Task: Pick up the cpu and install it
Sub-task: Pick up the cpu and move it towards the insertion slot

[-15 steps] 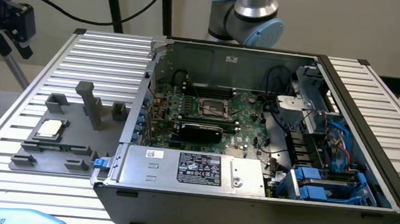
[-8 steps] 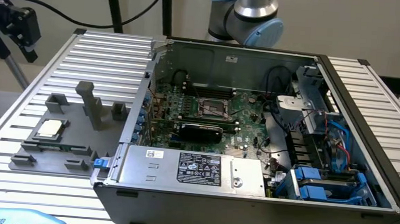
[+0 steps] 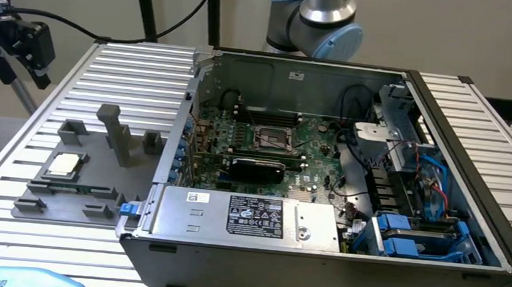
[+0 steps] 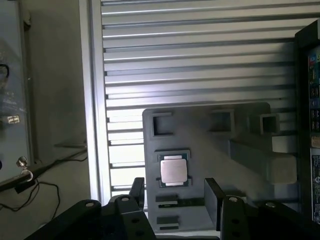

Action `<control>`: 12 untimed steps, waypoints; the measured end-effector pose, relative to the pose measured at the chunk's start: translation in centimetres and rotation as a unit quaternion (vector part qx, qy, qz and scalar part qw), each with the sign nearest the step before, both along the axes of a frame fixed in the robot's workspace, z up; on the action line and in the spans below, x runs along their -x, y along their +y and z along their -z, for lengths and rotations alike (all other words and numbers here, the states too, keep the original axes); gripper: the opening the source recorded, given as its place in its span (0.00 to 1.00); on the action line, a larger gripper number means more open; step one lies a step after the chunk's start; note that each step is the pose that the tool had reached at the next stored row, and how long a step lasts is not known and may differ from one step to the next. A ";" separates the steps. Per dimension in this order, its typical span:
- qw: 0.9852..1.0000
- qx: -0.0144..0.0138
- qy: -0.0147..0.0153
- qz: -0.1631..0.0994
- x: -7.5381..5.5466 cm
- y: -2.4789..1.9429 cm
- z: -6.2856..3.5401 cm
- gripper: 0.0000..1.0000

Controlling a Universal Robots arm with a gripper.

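Note:
The cpu [image 3: 63, 165], a small silvery-beige square chip, lies flat in a recess of the grey fixture plate [image 3: 74, 202] on the slatted table at the exterior view's left. In the wrist view the cpu [image 4: 173, 169] sits in its pocket on the fixture plate [image 4: 215, 135], well below my gripper [image 4: 175, 181]. The two black fingers [image 4: 138, 192] stand apart with nothing between them, and the gripper is open and high above the chip. The black-framed socket [image 3: 274, 139] on the green motherboard inside the open computer case shows no chip in it.
The open computer case [image 3: 320, 254] takes up the table's middle and right, with a power supply [image 3: 251, 216], cables and blue drive bays [image 3: 410, 236]. Tall grey fixture posts [image 3: 114, 131] rise beside the cpu pocket. The arm's base [image 3: 321, 21] stands behind the case.

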State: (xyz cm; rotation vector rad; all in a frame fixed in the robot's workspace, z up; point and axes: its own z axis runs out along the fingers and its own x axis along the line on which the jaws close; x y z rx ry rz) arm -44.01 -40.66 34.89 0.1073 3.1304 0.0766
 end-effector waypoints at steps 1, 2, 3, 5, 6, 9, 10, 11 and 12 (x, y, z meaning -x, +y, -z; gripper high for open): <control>1.000 0.000 0.001 0.000 0.0 -0.03 0.18 0.60; 1.000 0.000 0.001 0.000 -0.1 -0.06 0.36 0.60; 1.000 0.000 0.002 0.000 -0.2 -0.08 0.53 0.60; 1.000 0.000 0.002 0.000 -0.4 -0.12 0.91 0.60; 1.000 0.000 0.002 0.000 -0.5 -0.13 1.09 0.60; 1.000 0.000 0.002 0.000 -0.7 -0.33 1.64 0.60; 1.000 0.000 0.002 0.000 -0.7 -0.47 1.81 0.60; 1.000 0.000 0.002 0.000 -0.7 -0.63 2.00 0.60; 1.000 0.000 0.002 0.000 -0.7 -0.81 2.20 0.60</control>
